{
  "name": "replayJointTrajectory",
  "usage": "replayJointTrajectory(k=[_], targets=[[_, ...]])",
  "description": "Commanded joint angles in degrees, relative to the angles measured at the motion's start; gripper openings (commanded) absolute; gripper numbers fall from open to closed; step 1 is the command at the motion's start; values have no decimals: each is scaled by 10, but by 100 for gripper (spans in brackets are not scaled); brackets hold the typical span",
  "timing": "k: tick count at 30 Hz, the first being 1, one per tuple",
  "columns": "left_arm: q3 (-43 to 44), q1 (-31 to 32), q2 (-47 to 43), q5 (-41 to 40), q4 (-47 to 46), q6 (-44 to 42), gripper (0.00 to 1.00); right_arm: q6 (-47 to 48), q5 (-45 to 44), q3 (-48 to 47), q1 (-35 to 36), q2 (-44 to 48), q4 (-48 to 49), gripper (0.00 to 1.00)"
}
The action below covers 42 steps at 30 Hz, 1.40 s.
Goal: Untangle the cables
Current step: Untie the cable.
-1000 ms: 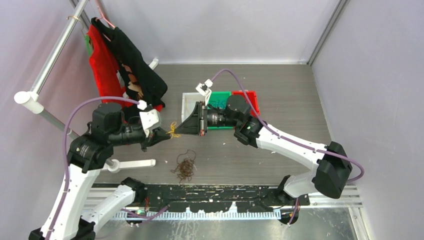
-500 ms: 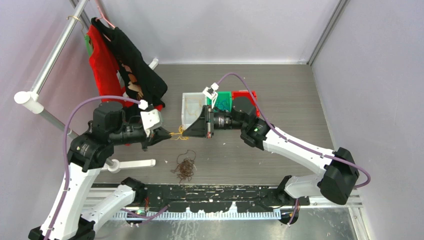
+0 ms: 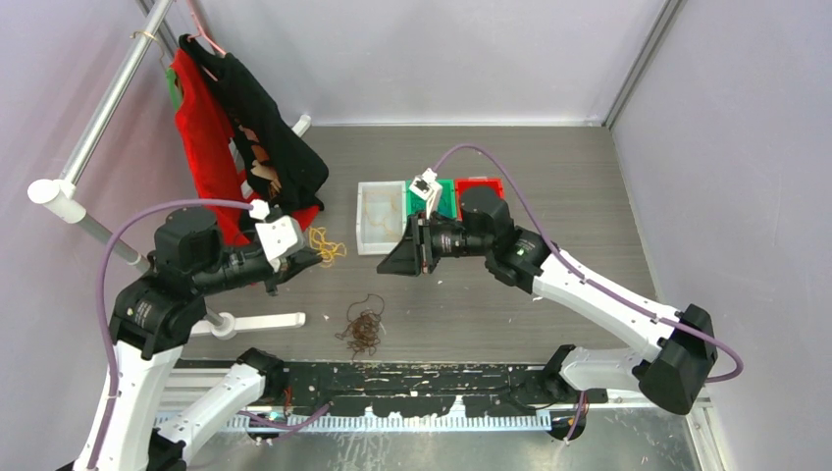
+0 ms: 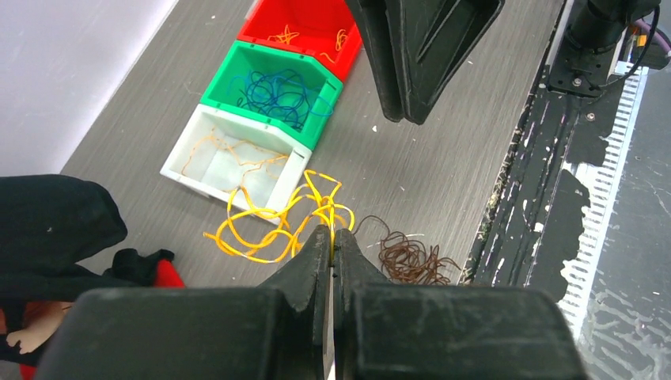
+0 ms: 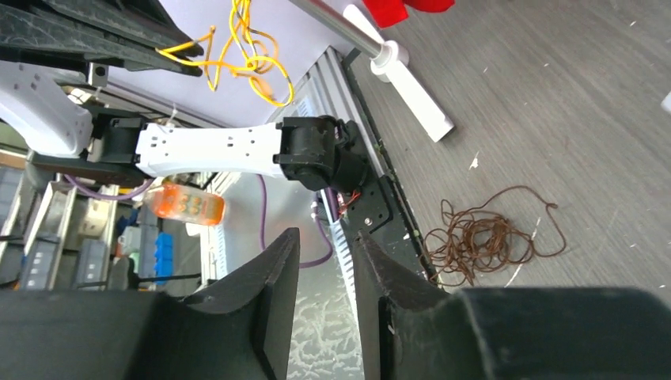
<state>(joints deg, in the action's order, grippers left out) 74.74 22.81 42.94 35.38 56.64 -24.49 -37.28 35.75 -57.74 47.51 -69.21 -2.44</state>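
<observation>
- Left claw [image 4: 331,237]: fingers together, clamped on a yellow cable [image 4: 269,226] right at the tips.
- The yellow cable hangs as loose open loops off the clamp, clear of the table [image 3: 549,177]. No other colour is caught in it that I can see.
- Its long axis runs out from the fingertips toward the white bin [image 4: 253,131], which sits just beyond the loops in the left wrist view.
- The white bin already holds a few orange strands. Next along the row is the green bin [image 4: 224,75], with blue cables [image 4: 277,91] inside.
- Right claw [image 5: 324,241]: fingers apart, nothing between them. It is raised and points across at the left claw.
- Brown tangle [image 3: 365,331]: on the table, closer to the arm bases, roughly between the two claws and below both. It is still knotted, with one long loop trailing off.
- Judgement: the next move turns on the yellow cable held in the left claw, in line with the white bin. It is still tangled, so the right claw should grip it again and pull it loose.
- Judgement: the right claw is free and slightly nearer the brown tangle, so it suits that pick once the yellow cable is untangled.
</observation>
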Motion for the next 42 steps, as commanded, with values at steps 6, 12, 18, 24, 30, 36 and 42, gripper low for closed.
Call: replayJointTrajectory(k=[6,12,18,24,30,36,42], targets=[[32,-2,12,22,18,16,0,114,-115,-71,23,48,52,52],[46,-2,33,64,31,86,0,249,-232,-90,111,34,72,57],[59,-2,56,101,30,172,0,326,-288,-86,166,27,87,57],[56,-2,66,137,32,205,0,358,-322,-84,194,22,92,55],[70,-2,74,154,44,212,0,372,-341,-85,203,16,91,53],[81,-2,77,163,49,216,0,374,-342,-88,205,7,85,53],[84,-2,83,183,49,229,0,374,-345,-92,210,-5,95,53]])
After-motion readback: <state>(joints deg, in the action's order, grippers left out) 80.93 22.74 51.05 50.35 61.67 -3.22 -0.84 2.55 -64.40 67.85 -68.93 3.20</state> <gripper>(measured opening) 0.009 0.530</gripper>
